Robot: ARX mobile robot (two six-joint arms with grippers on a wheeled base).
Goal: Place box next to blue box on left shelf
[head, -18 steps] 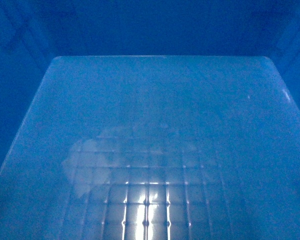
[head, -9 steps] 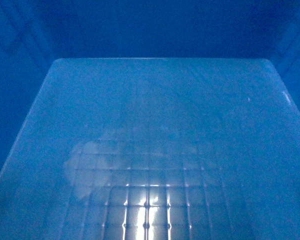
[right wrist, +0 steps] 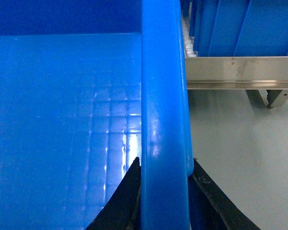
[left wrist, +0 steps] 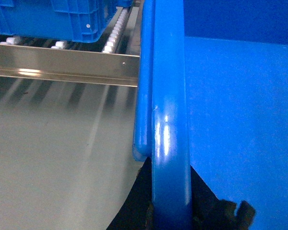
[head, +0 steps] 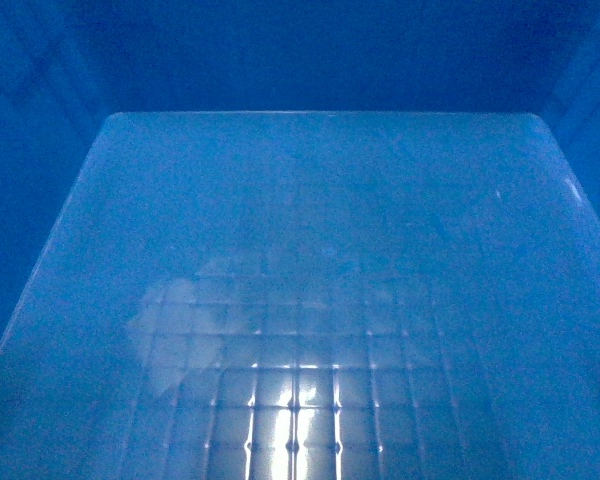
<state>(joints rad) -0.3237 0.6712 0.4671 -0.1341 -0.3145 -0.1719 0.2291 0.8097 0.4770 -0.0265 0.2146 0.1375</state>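
Note:
The box fills the head view, which shows only its glossy grid-embossed floor and dark inner walls. My left gripper is shut on the box's left rim, with black fingers on either side of it. On the opposite side, my right gripper is shut on the right rim. Past the left rim stands another blue box on white rollers behind a metal rail: the left shelf. The carried box's rim reaches up to that rail in the view.
To the right of the right rim, a metal rail carries more blue boxes on rollers, with a leg below. Grey floor lies beneath the box on the left and on the right.
In the head view the crate's floor dipped a few pixels half a second ago and is back up now. Nothing else differs.

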